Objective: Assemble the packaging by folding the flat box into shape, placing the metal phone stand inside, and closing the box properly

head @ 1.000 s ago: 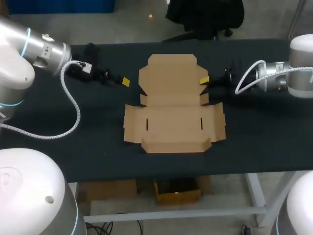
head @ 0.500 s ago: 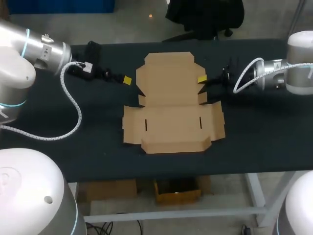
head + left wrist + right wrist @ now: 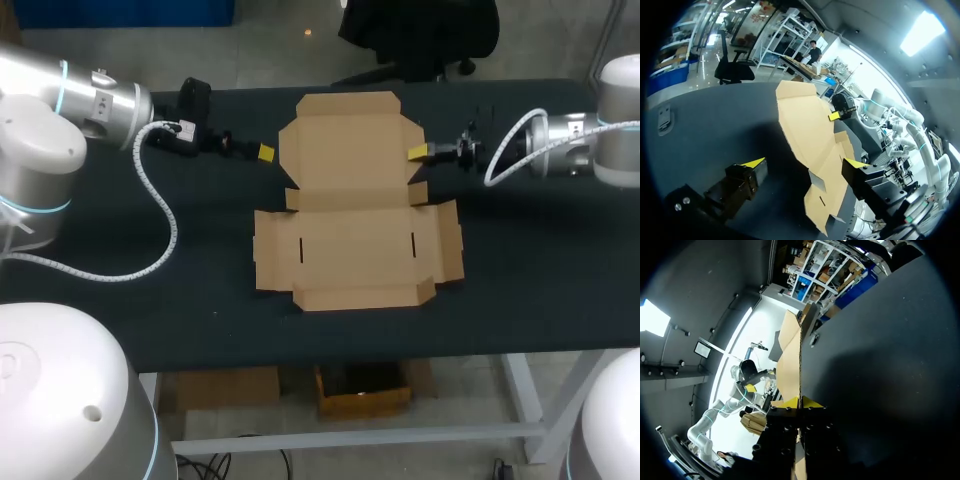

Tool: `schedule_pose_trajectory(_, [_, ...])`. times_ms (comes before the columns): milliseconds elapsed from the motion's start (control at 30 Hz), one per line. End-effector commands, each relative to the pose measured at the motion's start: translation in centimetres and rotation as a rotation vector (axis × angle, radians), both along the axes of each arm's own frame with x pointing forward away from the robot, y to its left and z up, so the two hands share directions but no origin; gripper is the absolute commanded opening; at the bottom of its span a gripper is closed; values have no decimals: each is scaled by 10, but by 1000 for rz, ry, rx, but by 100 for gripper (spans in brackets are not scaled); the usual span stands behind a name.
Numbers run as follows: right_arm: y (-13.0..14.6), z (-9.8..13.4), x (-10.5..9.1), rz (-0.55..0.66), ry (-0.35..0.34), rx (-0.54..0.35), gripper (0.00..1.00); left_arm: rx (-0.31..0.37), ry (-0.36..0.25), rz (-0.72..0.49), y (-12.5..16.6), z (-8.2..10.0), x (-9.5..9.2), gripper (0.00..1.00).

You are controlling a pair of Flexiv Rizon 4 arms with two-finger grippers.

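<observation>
The flat box (image 3: 355, 245) is laid on the table (image 3: 530, 290) with its near flaps and base unfolded and held by nothing, so the whole sheet could be dragged or swung round if the far panel is lifted from one side only. Further off, that panel's right edge is pinched between the fingers of the right gripper (image 3: 418, 152), where thin card could be creased or let slip. The left gripper (image 3: 265, 152) is spread wide just beside the left edge, gripping nothing. The metal phone stand lies on the table, away from the box, and how deep the pinch reaches cannot be made out.
</observation>
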State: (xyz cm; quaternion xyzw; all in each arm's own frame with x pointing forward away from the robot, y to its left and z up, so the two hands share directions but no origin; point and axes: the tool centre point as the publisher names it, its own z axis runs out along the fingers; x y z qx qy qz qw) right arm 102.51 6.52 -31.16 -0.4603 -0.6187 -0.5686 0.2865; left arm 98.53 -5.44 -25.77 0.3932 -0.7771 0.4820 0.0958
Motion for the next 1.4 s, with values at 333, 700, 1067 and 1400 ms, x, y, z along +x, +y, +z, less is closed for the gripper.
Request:
schedule_pose_trajectory(333, [0,8,-5,11,-99,46,0,-86,-30,-2,-8,-8,20,100])
schedule_pose_trajectory(700, [2,18,-3,15,-162,71,0,-150,-50,-62,-33,-3,30,77])
schedule_pose_trajectory(1067, [8,24,4,37,-203,95,0,-182,-52,-137,-64,-2,31,48])
schedule_pose_trajectory(1400, [10,28,6,41,-230,109,0,-223,-54,-170,-78,-2,28,40])
